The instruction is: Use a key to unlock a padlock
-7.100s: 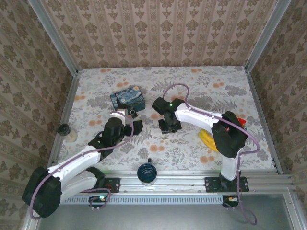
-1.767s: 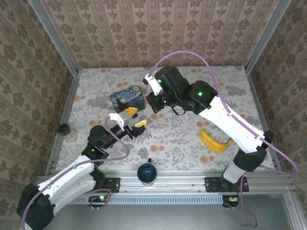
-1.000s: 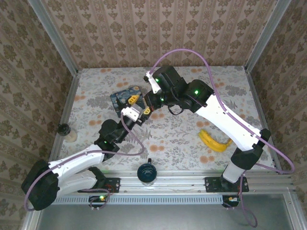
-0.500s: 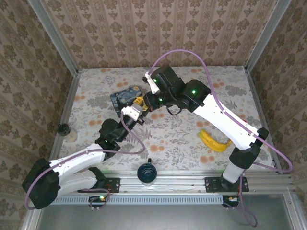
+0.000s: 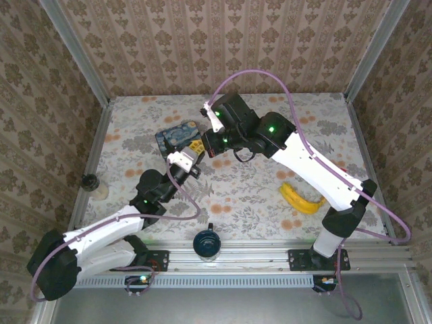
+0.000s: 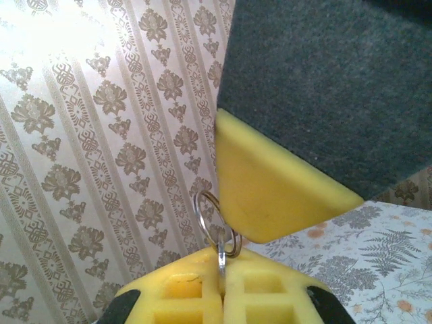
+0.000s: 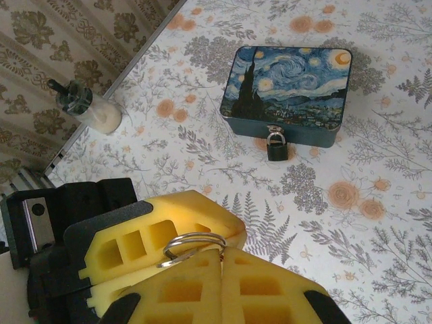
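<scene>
Left pincer point(image 6: 223, 271), apparently on key ring point(image 6: 216, 226)

Two robot arms are working in a lab test cell that is posing as a home.

Printed wallpaper panels point(image 5: 223, 47) are standing in for room walls, but bare aluminium posts point(image 5: 74, 50) are framing them at the corners, and a slotted metal rail point(image 5: 256, 253) is running along the near edge of the floral table top point(image 5: 256, 202). The left arm point(image 5: 108, 229) and the right arm point(image 5: 317, 169) are sitting bolted to that rail, with purple cables point(image 5: 253, 74) looping off them. Household props are lying about as test pieces: a banana point(image 5: 300, 199), a dark mug point(image 5: 206, 243), a starry-night box point(image 7: 290, 91) and a small bottle point(image 7: 84, 108).
</scene>
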Controlling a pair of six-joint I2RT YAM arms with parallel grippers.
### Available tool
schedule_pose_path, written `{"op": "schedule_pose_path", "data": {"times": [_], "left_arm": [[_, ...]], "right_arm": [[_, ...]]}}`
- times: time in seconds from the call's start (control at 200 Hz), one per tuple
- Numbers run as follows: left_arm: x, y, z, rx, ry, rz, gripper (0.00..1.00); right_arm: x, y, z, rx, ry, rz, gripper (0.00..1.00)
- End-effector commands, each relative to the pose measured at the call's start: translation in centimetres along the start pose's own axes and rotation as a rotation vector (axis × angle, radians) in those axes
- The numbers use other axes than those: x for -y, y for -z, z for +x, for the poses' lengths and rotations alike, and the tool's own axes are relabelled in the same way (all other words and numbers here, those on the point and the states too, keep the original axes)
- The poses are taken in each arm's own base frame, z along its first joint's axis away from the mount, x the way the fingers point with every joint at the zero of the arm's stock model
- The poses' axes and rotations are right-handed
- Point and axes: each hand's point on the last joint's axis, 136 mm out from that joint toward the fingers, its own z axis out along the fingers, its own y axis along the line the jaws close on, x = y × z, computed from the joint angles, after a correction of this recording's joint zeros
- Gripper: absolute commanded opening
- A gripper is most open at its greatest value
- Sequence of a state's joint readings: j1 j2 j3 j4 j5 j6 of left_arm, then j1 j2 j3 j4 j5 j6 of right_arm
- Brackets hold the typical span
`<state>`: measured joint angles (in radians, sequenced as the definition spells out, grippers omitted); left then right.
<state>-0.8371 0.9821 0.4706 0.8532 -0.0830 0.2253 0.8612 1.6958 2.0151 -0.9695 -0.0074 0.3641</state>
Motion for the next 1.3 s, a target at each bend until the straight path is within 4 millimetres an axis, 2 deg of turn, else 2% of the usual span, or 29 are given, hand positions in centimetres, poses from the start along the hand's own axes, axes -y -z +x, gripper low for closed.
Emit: {"op": "schedule_pose_path", "data": {"times": [0.0,0.175,0.25,0.415,0.535,0.69,0.85,1.02,1.295], "left_arm": [[0.4,0.6,-0.7,0.024,0.020,0.028,0.00],[1.0,1.1,-0.2,-0.006,0.036,0.104,0.00],[1.1,1.5,0.2,-0.024,0.033,0.144,0.00],[1.7,1.9,0.6,-0.040,-0.095,0.216,0.00],[2.5,2.0,0.8,-0.030,-0.235,0.268,0.00],[2.8,1.5,0.9,-0.014,-0.339,0.285,0.00],[2.8,0.8,0.7,0.010,-0.356,0.279,0.00],[2.9,0.5,0.2,0.036,-0.355,0.275,0.00],[2.6,0.4,-0.2,0.046,-0.361,0.259,0.00]], "right_arm": [[0.2,0.2,-1.0,0.030,-0.011,0.013,0.00],[0.0,0.8,-1.1,0.037,0.021,0.001,0.00],[0.1,1.4,-1.0,0.042,0.030,0.005,0.20],[0.4,3.0,-0.8,0.060,0.015,0.000,0.34],[0.2,3.3,-0.1,0.057,-0.071,-0.058,0.35],[-0.7,3.1,0.6,0.057,-0.246,-0.225,0.32],[-0.7,2.2,1.7,0.032,-0.372,-0.320,0.27],[-1.5,1.1,2.3,-0.019,-0.410,-0.376,0.27],[-1.6,-0.2,3.0,-0.068,-0.449,-0.378,0.27]]}}
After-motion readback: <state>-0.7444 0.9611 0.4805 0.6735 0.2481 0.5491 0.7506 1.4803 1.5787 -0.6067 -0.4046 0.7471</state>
